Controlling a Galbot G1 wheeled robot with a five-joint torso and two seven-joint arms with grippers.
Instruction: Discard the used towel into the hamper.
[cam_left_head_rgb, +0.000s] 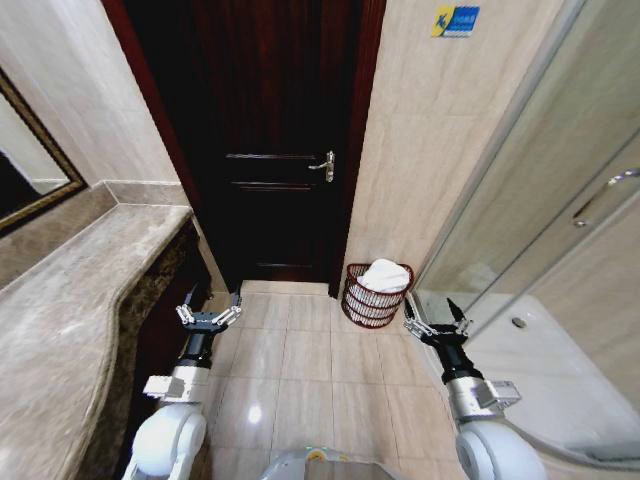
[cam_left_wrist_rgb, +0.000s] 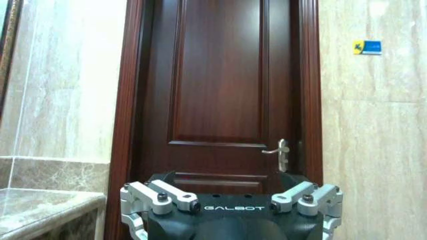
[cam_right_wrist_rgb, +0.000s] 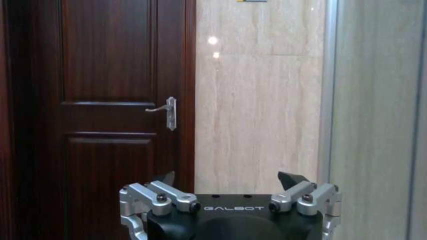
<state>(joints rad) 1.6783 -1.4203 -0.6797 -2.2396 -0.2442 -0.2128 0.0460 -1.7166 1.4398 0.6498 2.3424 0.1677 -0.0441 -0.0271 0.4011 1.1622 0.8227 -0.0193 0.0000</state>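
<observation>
In my head view, both arms hang low over the tiled bathroom floor (cam_left_head_rgb: 300, 370). My left gripper (cam_left_head_rgb: 209, 318) sits beside the dark front of the marble vanity counter (cam_left_head_rgb: 70, 290), its fingers spread wide with nothing between them. My right gripper (cam_left_head_rgb: 436, 322) hovers on the other side, close to the glass shower enclosure (cam_left_head_rgb: 560, 200), its dark fingertips likewise parted and empty. Just beyond and slightly inboard of the right gripper stands the hamper (cam_left_head_rgb: 372, 300), a dark red-brown wire basket on the floor against the beige tiled wall, near the foot of the door frame. The white towel (cam_left_head_rgb: 386, 275) lies bunched inside it, mounded above the rim. Farther back, the dark wooden door (cam_left_head_rgb: 280, 150) is shut, its metal lever handle (cam_left_head_rgb: 323, 166) on the side nearer the hamper. Both wrist cameras show that door, the left one catching a small blue sign (cam_left_wrist_rgb: 367, 47) high on the wall tile.
</observation>
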